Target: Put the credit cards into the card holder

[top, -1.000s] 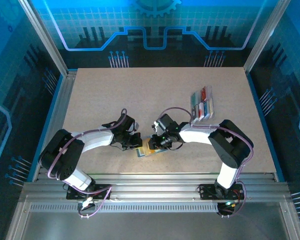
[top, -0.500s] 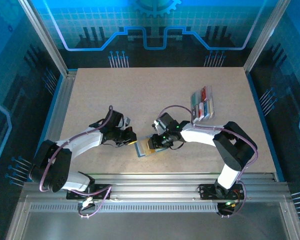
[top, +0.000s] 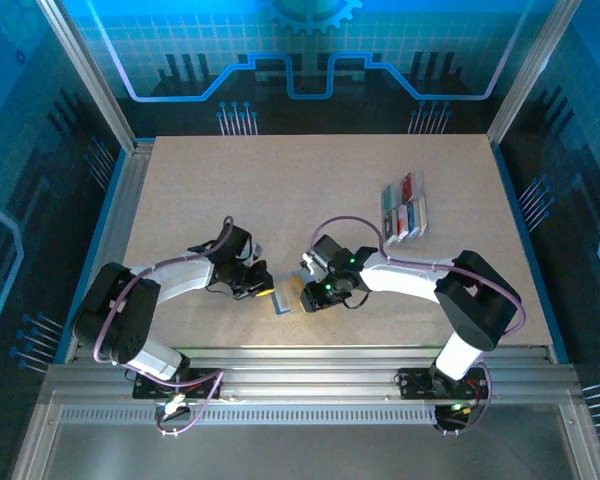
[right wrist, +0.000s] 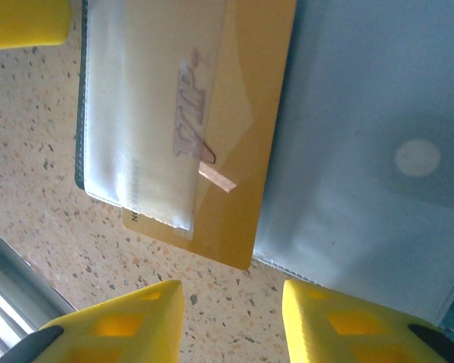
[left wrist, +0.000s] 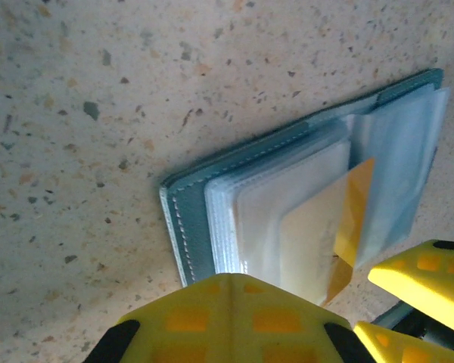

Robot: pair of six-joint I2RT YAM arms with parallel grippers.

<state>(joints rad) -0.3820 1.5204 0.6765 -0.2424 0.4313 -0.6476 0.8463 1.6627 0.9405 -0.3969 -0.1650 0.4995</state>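
Overhanging the card holder [left wrist: 185,219], a yellow card [right wrist: 242,151] lies between closed left fingers [left wrist: 227,318] and parted right fingers [right wrist: 129,321].

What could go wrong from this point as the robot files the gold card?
1. The gold card sits only partway in the clear sleeve, a corner overhanging the card holder; a skewed push from the open right gripper might jam it or buckle the sleeve.
2. The shut left gripper sits over the holder's edge; if it slips, the holder may shift.
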